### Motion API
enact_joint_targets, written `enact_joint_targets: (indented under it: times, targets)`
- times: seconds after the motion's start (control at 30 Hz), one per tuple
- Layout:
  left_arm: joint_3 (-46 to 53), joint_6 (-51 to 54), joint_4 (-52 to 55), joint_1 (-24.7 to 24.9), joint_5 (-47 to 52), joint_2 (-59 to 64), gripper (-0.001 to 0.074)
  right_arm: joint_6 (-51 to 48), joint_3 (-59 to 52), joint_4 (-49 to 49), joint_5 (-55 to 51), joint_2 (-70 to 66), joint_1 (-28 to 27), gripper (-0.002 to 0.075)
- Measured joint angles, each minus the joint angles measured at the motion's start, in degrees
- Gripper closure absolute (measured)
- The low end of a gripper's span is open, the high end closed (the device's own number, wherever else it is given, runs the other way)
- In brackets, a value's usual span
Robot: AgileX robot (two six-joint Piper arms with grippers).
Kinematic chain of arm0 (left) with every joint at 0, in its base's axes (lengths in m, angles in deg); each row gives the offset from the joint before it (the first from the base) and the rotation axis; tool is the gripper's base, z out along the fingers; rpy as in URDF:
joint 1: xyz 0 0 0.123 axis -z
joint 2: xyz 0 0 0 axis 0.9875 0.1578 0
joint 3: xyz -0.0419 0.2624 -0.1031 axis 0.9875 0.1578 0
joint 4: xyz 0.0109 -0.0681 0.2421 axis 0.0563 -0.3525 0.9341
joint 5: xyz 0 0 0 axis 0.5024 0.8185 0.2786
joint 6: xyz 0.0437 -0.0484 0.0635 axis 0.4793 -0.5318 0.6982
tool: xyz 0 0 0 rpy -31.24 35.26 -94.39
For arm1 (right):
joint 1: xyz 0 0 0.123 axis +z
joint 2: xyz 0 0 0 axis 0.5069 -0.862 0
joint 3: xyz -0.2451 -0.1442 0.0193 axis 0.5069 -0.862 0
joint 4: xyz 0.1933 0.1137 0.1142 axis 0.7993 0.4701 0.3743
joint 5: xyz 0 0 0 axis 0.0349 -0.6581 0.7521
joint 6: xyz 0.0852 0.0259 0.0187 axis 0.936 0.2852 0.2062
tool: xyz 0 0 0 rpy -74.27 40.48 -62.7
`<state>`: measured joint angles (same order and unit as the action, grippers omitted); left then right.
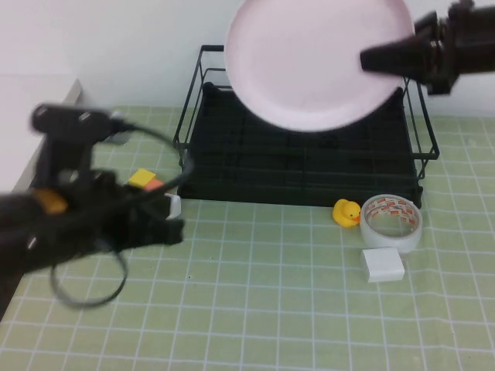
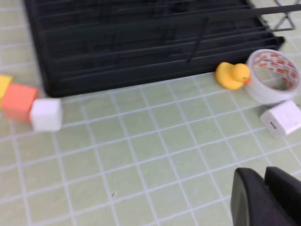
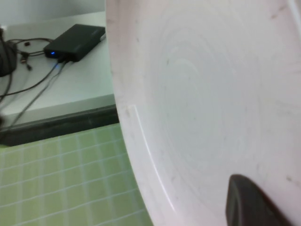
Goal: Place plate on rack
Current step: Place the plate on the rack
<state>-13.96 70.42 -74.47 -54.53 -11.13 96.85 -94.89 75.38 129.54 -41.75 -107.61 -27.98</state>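
The pale pink plate (image 1: 317, 58) hangs in the air above the black wire rack (image 1: 302, 158), tilted with its face toward me. My right gripper (image 1: 371, 60) is shut on the plate's right rim, coming in from the upper right. In the right wrist view the plate (image 3: 211, 94) fills most of the picture, with one dark fingertip (image 3: 247, 202) lying on it. My left gripper (image 1: 174, 230) is shut and empty, high over the mat at the left front; the rack (image 2: 141, 42) lies beyond it.
A white tape roll (image 1: 391, 221), a yellow rubber duck (image 1: 347, 212) and a small white box (image 1: 382, 264) lie in front of the rack's right end. Orange, yellow and white blocks (image 1: 147, 182) lie at its left front corner.
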Motion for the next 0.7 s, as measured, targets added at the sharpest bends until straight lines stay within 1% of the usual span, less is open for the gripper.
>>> enact_joint_targets:
  times: [0.1,0.33,0.5,0.7]
  targets:
    - [6.0,-4.1,2.3,0.0,-2.5,-4.9,0.0724,-0.3,7.6,0.0,-0.2,-5.0,0.0,0.0606]
    - [16.6,-13.9,2.4,0.0,-2.7,-17.6,0.0735,-3.4,24.4,0.0,-0.3,-16.9,0.0,0.0606]
    - [22.1,-15.8,2.2,0.0,-1.7,-25.6,0.0735,-6.4,35.8,0.2,2.9,-25.6,0.5,0.0606]
    - [27.3,-15.9,-1.1,0.0,-1.3,-31.2,0.0736,-6.6,48.6,1.7,6.5,-35.6,0.6,0.0606]
